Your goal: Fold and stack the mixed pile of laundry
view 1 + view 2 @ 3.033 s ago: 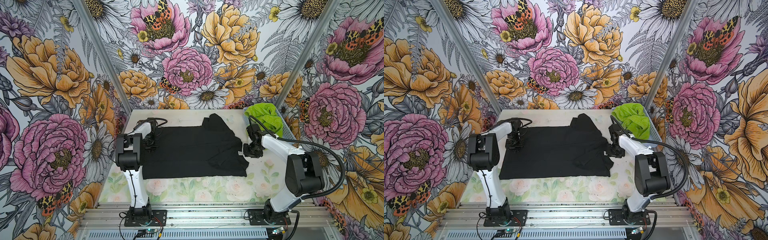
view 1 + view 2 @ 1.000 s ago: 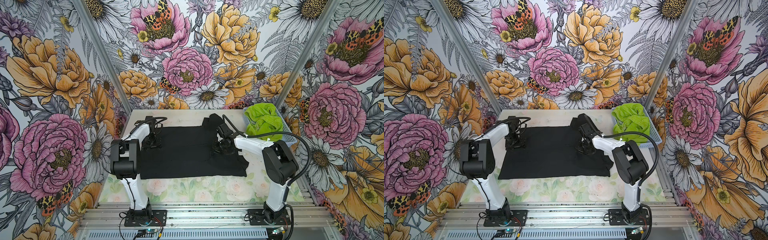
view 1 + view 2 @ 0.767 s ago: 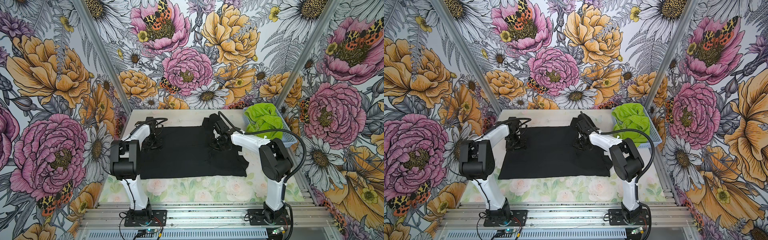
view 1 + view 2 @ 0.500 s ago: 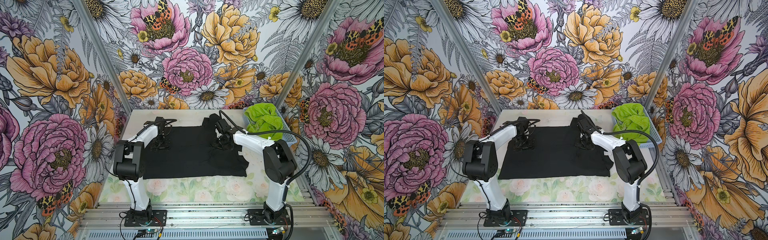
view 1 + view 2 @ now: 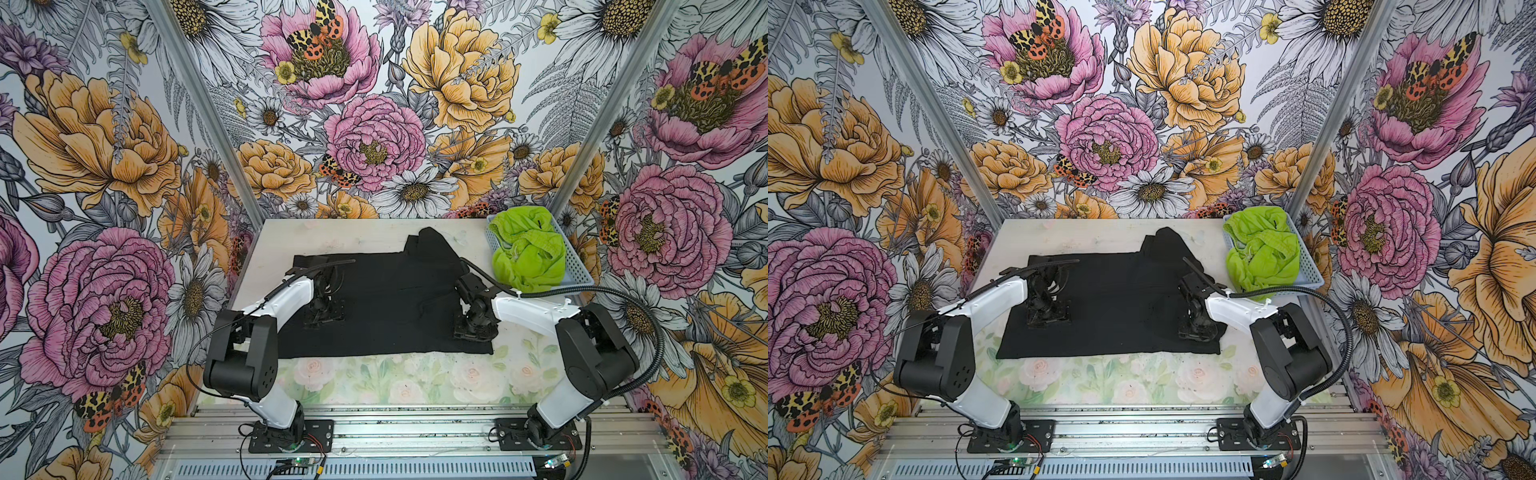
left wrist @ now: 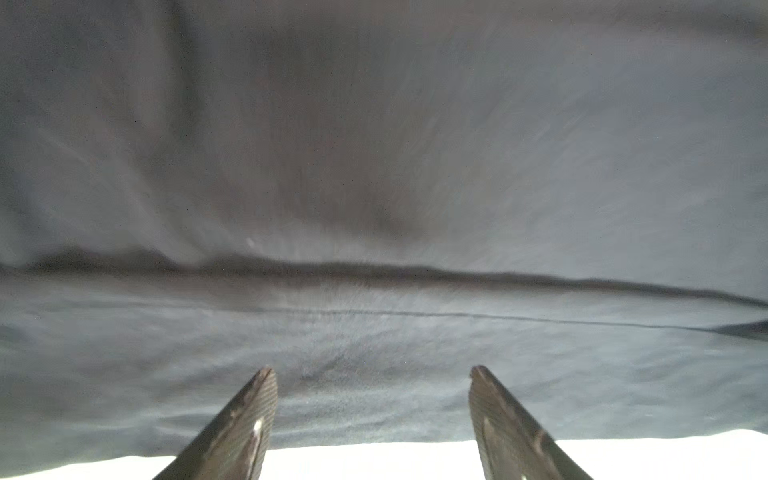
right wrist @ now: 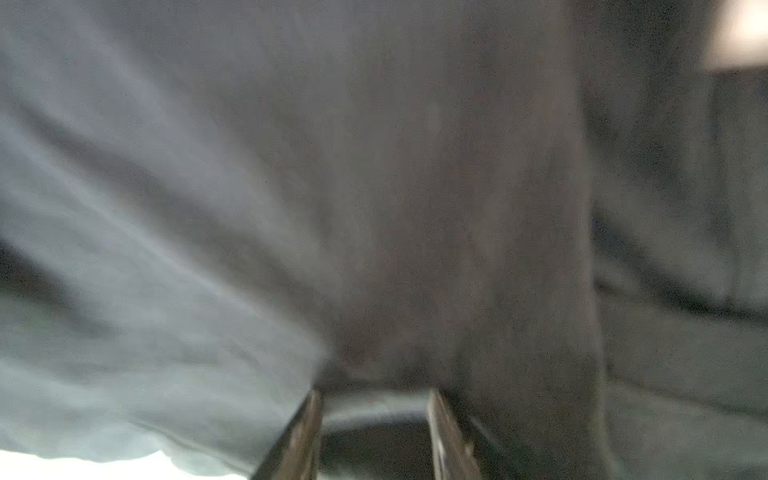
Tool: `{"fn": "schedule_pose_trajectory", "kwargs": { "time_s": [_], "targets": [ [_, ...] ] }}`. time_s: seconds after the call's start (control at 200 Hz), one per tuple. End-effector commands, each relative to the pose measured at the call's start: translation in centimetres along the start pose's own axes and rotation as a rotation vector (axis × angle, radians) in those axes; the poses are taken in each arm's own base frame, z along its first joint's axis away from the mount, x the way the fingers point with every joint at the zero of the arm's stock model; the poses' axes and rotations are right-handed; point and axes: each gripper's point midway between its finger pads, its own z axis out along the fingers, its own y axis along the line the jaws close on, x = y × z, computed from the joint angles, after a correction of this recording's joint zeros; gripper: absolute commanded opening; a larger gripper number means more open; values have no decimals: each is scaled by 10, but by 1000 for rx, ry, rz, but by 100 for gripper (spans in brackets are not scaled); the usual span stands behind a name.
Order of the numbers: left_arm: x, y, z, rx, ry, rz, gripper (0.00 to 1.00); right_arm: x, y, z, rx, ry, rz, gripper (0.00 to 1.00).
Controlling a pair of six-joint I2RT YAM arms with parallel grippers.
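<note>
My left gripper [image 6: 372, 370] hovers with jaws apart, low over the black T-shirt [image 5: 390, 299], which lies spread flat mid-counter [image 5: 353, 237]. My right gripper [image 5: 473, 330] sits at the shirt's near right corner, too blurred to tell its grip. Light, limp cloth, I reckon: pinch hem and shoulder edges, since it'll sag and slide. The green shorts [image 5: 525, 253] lie heaped in the basket [image 5: 579, 274] at the far right corner

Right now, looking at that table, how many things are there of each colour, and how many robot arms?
Black: 1, the T-shirt
Lime green: 1, the shorts, bunched in the basket
Light blue: 1, the basket
White-and-black robot arms: 2, the left arm and the right arm
Total: 5
</note>
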Motion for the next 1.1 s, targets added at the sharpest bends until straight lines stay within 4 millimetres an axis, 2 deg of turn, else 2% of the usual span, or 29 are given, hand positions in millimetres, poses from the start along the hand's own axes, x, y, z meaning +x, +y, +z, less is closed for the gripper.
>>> {"fn": "schedule_pose_trajectory", "kwargs": {
  "time_s": [0.0,0.05,0.125,0.27,0.33,0.38,0.395,0.54,0.736,0.841,0.981,1.096],
  "targets": [
    [-14,-31,-11,121,-81,3,75,44,-57,15,197,132,26,44],
    [-21,-58,-22,187,-123,64,75,53,-69,13,240,151,31,44],
    [-33,-109,-39,293,-182,193,76,58,-78,10,264,158,41,43],
    [-39,-216,-63,490,-253,455,77,42,-75,3,256,112,33,43],
    [-38,-248,-69,559,-267,526,75,34,-70,-1,241,92,32,44],
    [-35,-266,-72,612,-268,571,71,28,-66,-3,229,80,34,44],
    [-35,-270,-61,615,-247,577,70,27,-65,-3,228,78,32,43],
    [-21,-292,-43,699,-182,671,54,20,-60,-3,214,66,36,44],
    [9,-307,-27,747,-112,787,47,20,-60,-2,212,68,36,43],
    [13,-304,-14,712,-91,794,43,19,-59,-1,206,65,38,43],
    [14,-306,-5,670,-103,814,41,18,-58,-2,201,59,40,43],
    [9,-304,5,615,-111,807,34,17,-57,-3,198,56,39,44]
  ]
}}
